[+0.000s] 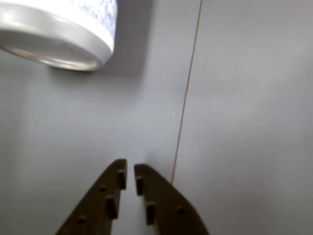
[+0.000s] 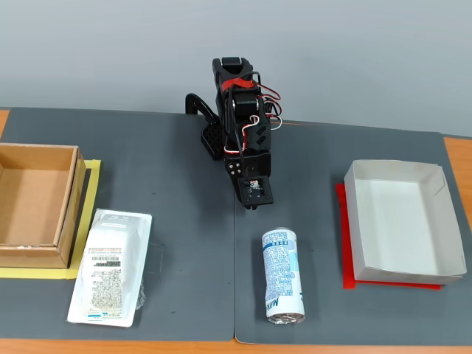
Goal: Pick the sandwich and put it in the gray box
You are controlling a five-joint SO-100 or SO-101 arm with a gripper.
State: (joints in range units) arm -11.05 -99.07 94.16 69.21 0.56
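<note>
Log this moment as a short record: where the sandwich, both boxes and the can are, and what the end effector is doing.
sandwich: flat on the mat, front left in the fixed view, untouched
gray box: right side, empty, on a red sheet
brown box: left edge, open, on yellow tape
can: lying on its side near the middle; also top left in the wrist view
end effector: folded near the arm's base, nearly closed in the wrist view, holding nothing
task state: not started
</note>
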